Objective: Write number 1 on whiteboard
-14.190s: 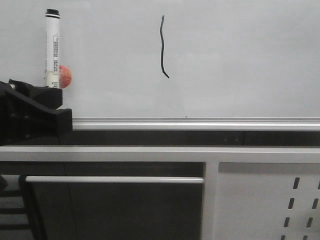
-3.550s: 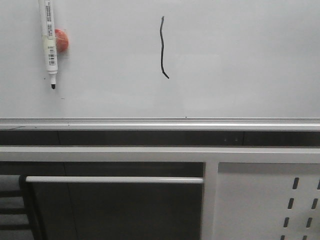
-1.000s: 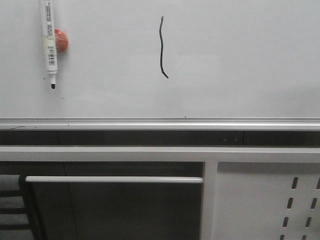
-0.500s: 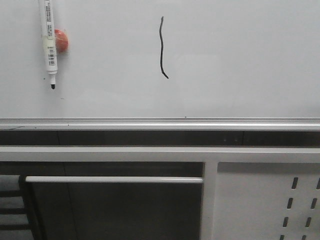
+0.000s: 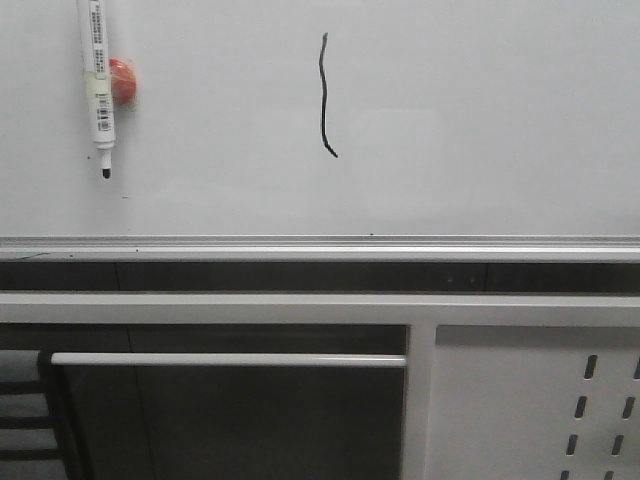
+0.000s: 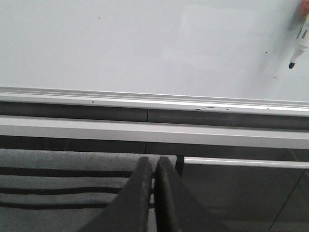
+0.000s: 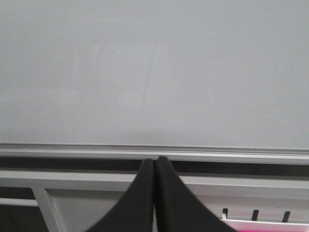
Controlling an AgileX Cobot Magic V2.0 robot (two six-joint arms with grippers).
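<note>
Black marker ink is forming the thin, slightly wavy number 1 on the large glossy whiteboard in the front view, sitting a little left of centre with a small hook at its near end. Far to its left a white marker pen is lying uncapped, tip pointing toward the silver aluminium edge strip, with a small orange-red round object touching its right side. A white perforated metal panel is showing at the near right.

From the left wrist view, the left gripper is keeping its dark jaws pressed together on nothing, near the board's edge.

From the right wrist view, the right gripper is showing jaws likewise closed and empty.
</note>
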